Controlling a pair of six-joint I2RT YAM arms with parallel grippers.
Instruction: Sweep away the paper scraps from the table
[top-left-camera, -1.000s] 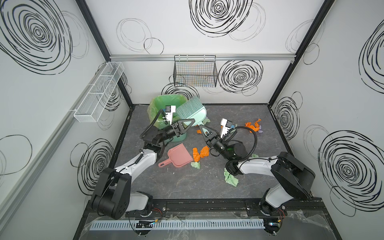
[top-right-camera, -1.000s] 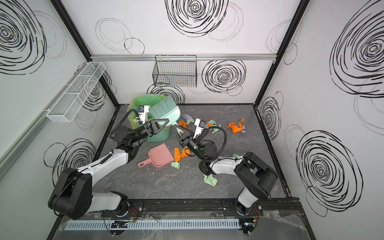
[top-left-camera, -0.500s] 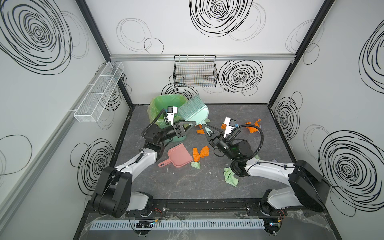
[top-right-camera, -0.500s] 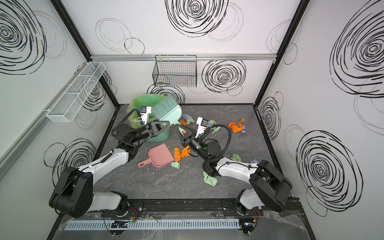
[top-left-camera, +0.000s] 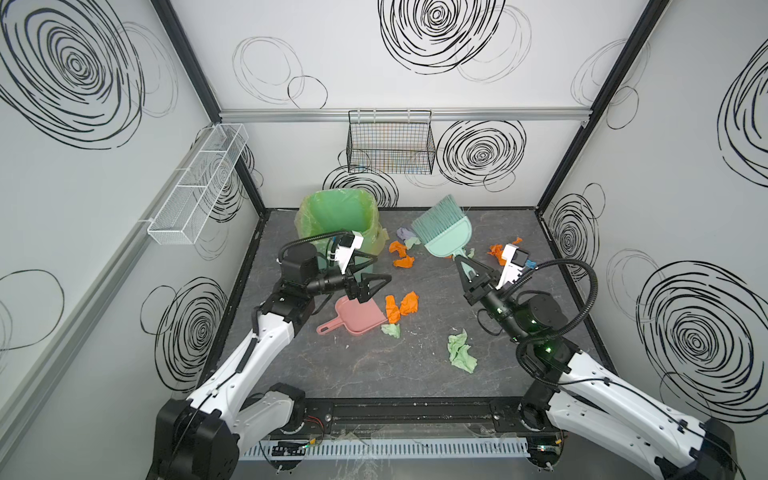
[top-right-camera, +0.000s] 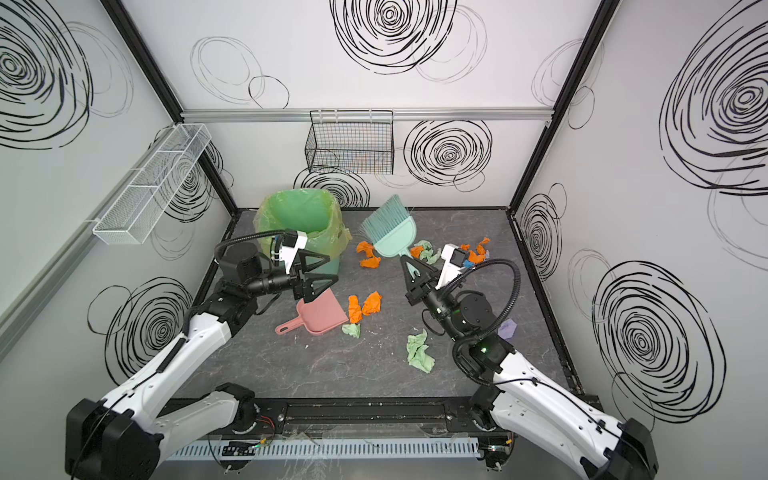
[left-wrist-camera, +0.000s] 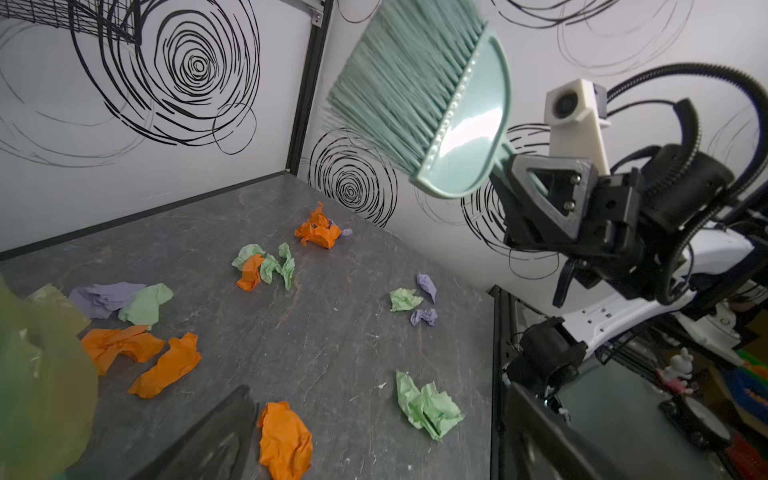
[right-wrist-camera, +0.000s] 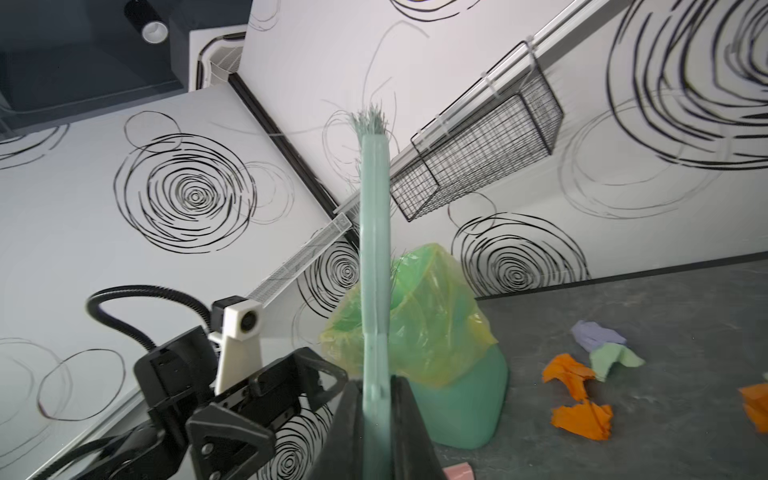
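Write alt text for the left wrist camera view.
The right gripper holds a teal brush by its handle, bristles angled upward, raised above the table. Crumpled orange, pale green and lilac paper scraps lie scattered across its dark grey surface; a green bin liner blurs close to the camera.

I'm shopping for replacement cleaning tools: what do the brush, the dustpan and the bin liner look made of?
Brush: apparently moulded teal plastic, with a glossy back that catches a highlight and fine, synthetic-looking bristles.
Dustpan: probably matte pink plastic, one smooth moulded piece.
Bin liner: thin translucent yellow-green plastic film, wrinkled and shiny.
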